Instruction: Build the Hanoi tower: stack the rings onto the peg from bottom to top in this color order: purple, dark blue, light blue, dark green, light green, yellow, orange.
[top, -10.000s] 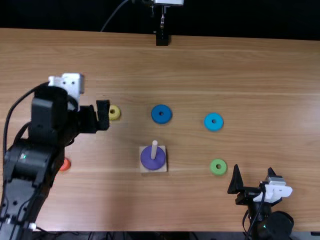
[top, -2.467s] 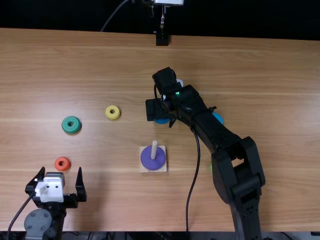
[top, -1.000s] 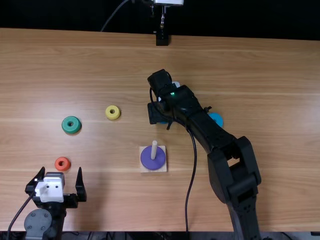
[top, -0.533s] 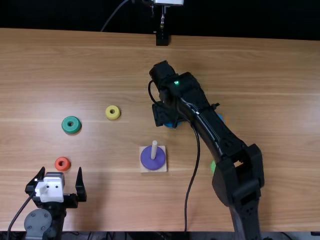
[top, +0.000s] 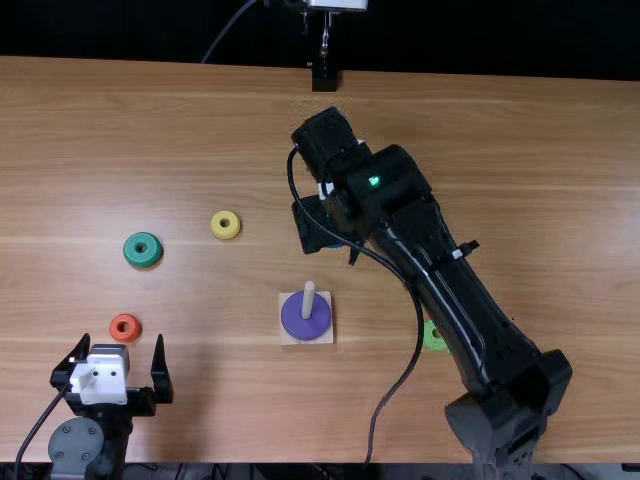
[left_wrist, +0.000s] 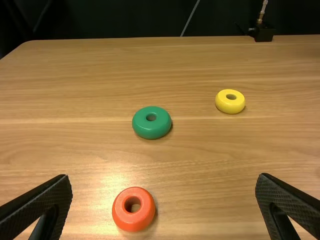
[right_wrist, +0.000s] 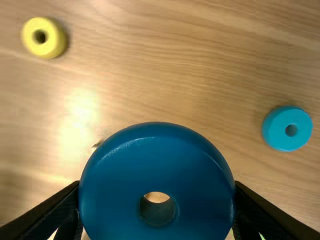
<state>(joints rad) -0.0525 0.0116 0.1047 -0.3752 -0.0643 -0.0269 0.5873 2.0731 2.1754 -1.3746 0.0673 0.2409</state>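
Close to the table's near edge (top: 230, 462), at the left, the left gripper (top: 121, 340) has its fingers spread wide, holding nothing; the orange ring (top: 125, 327) lies just beyond, roughly between the tips. Right of it across a stretch of wood, near the middle, sits the square base (top: 287, 335), its upright peg (top: 308, 299) carrying the purple ring (top: 305, 322). Farther right, the light green ring (top: 432, 341) is partly under the right arm (top: 440, 270). Beyond the base, the right gripper (top: 318, 228) is parted just as wide as the dark blue ring (right_wrist: 165, 135), clamped between its fingers. The dark green ring (top: 143, 250) lies left, the yellow ring (top: 226, 225) between it and this gripper. The light blue ring (right_wrist: 281, 130) rests on the wood, apart from the held one. Wide wood runs on to the far edge (top: 480, 79).
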